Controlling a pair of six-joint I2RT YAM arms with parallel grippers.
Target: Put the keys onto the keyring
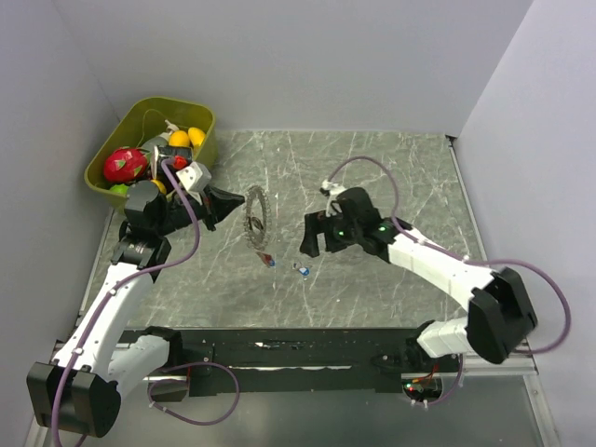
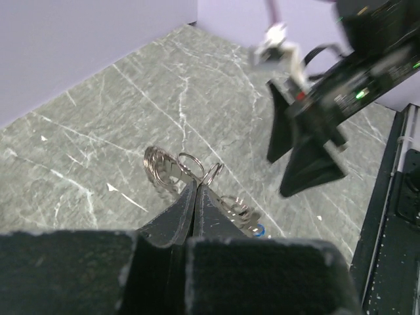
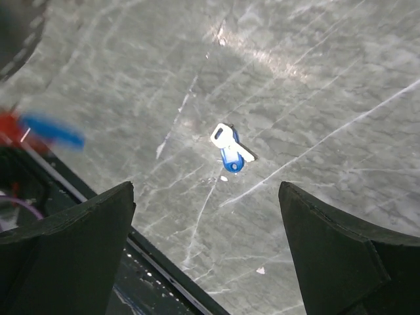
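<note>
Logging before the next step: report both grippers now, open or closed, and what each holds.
Left gripper: closed, pinching the keyring.
Right gripper: open, holding nothing, above a blue-headed key.

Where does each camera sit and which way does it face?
Top external: above and behind the robot, facing down; both arms show.
Left wrist: behind the left gripper, shut on the keyring, facing the right gripper.
Right wrist: over the open right gripper, looking down at a blue key.
Shared: the keyring, top and left wrist.
</note>
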